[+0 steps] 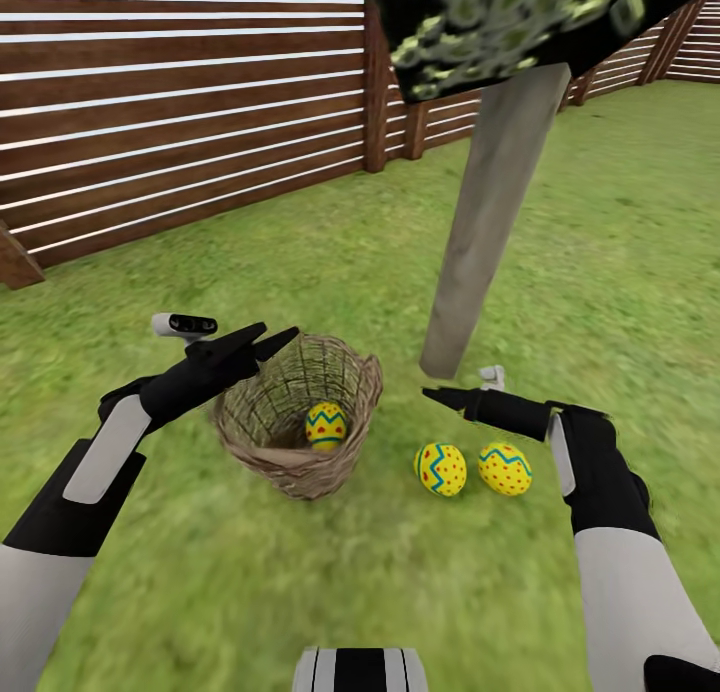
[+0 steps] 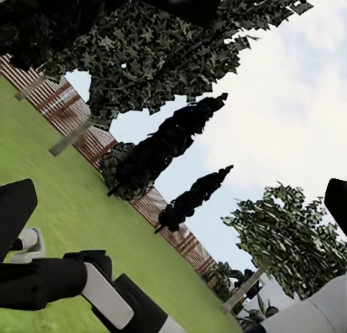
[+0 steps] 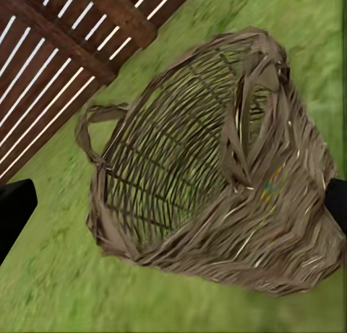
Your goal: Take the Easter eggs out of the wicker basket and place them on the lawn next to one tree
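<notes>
With two eggs lying by the tree, the gaping left tool is hovering at the wicker basket rim, needing to dip for the last egg

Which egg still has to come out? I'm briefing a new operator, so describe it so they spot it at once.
Start at the pale grey tree trunk rising from the lawn by the slatted fence. Just left of its foot stands the wicker basket. The egg inside it is yellow with blue zigzags and red dots like the two eggs on the grass, but it alone sits within the weave.
</notes>
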### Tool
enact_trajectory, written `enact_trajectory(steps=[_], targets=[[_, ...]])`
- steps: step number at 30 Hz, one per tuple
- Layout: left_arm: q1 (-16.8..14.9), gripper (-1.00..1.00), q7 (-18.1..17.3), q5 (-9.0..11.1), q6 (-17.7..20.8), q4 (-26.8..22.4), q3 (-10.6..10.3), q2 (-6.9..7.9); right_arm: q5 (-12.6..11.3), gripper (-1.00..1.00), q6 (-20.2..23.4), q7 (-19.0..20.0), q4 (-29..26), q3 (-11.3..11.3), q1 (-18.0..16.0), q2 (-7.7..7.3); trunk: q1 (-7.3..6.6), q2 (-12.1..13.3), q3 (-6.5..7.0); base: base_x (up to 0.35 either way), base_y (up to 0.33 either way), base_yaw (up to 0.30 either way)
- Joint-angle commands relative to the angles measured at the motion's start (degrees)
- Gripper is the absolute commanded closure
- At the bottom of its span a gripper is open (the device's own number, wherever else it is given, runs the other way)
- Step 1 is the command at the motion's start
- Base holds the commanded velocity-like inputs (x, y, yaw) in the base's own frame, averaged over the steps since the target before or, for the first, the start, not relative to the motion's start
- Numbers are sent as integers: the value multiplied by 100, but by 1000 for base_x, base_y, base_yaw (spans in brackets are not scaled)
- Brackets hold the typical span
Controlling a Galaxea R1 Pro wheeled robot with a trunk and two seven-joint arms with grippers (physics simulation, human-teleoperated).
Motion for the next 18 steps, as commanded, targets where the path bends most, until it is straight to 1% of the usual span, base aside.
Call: enact_trajectory(steps=[1,3,4,6,7,8,11,13,14,15,16,18], targets=[[-4,-100,4,44,34,2,-8,5,14,-100,46,-29,-18,-8,-4,38,2,-2,-4,324,75,0],[-5,-100,4,44,34,2,-5,9,15,-100,49,-208,-37,36,-4,90,2,-2,-4,324,109,0],[-7,-100,4,44,33,2,-7,8,12,-100,46,-490,-42,273,-4,105,2,-2,-4,321,114,0],[-6,-100,4,44,33,2,-11,10,-5,-100,43,-828,-44,564,-4,115,2,-2,-4,210,58,0],[-7,-100,4,44,33,2,-11,11,-8,-100,43,-897,-44,608,-4,121,2,-2,-4,117,32,0],[-4,-100,4,44,33,2,-12,9,-9,-100,44,-1097,-44,706,-4,185,2,-2,-4,60,16,0],[-5,-100,4,44,33,2,-12,11,13,-100,48,-1465,-49,807,-4,419,2,-2,-4,26,7,0],[-7,-100,2,44,33,2,-12,13,37,-100,49,-1686,-50,978,-4,513,2,-2,-4,8,2,0],[-6,-100,-2,44,33,2,-11,13,69,-100,53,-1956,-51,1316,-4,553,2,-2,-4,3,1,0],[-7,-100,-4,44,33,2,-12,13,78,-100,75,-2226,-59,1595,-4,569,2,-2,-4,1,0,0],[-6,-100,-4,44,33,2,-12,14,79,-100,111,-2430,-84,1750,-4,576,2,-2,-4,0,0,0],[-7,-100,-5,44,33,2,-12,14,57,-100,218,-2824,-210,1937,-4,587,2,-2,-4,0,0,0]])
